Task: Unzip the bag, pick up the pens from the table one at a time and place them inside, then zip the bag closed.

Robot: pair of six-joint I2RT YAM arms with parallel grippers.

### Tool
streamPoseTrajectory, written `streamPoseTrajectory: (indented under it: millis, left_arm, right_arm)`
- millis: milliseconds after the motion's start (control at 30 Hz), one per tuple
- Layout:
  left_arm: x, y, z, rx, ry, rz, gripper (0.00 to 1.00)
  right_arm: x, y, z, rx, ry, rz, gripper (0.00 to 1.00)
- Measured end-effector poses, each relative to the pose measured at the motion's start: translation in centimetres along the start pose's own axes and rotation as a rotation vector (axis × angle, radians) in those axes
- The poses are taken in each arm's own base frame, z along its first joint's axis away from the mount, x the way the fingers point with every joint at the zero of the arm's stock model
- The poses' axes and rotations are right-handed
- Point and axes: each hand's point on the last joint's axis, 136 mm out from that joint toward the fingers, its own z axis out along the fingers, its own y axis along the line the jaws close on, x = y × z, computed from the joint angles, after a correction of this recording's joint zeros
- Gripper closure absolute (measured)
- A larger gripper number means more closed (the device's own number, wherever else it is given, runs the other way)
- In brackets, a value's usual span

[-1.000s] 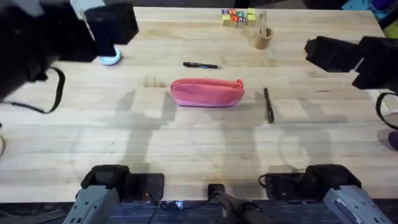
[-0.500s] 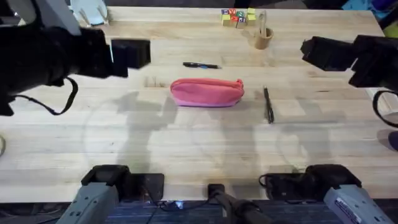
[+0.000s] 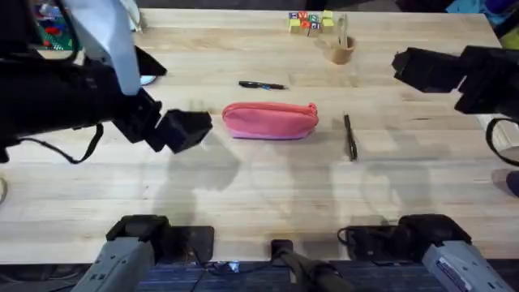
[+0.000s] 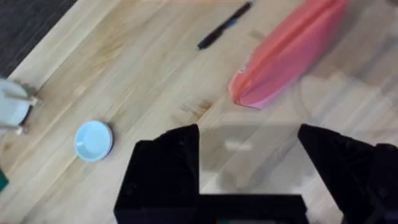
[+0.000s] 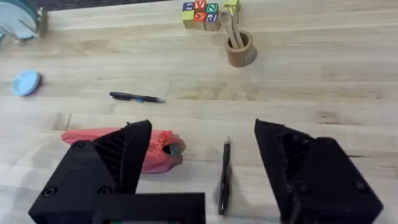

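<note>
The pink bag [image 3: 269, 120] lies zipped along its top in the middle of the table [image 3: 268, 195]. One dark pen [image 3: 262, 84] rests just behind it, and a second pen [image 3: 349, 135] lies to its right. My left gripper [image 3: 185, 130] hovers just left of the bag's left end. In the left wrist view this gripper [image 4: 249, 132] is open and empty, with the bag [image 4: 286, 53] and a pen [image 4: 224, 25] ahead of it. My right gripper [image 3: 412, 68] hangs high at the right. It is open [image 5: 204, 130], well to the right of the bag [image 5: 161, 152] and a pen [image 5: 224, 174].
Letter blocks [image 3: 309, 21] and a wooden cup [image 3: 340, 49] holding utensils stand at the back of the table. A small pale blue dish [image 4: 93, 140] sits at the back left, partly under the left arm. The near half of the table is bare wood.
My left arm has swung from the back left corner forward and to the right, down to the bag's left end. The right arm, the bag and both pens have stayed put.
</note>
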Motion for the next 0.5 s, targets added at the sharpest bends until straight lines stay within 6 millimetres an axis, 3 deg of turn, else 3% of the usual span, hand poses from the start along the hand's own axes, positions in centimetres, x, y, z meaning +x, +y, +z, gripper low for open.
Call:
streamPoseTrajectory:
  millis: [500]
  left_arm:
    - [0.7, -0.9, 4.5, 0.234, 0.028, 0.246, 0.007]
  right_arm:
    - [0.0, 0.0, 0.0, 0.000, 0.000, 0.000, 0.005]
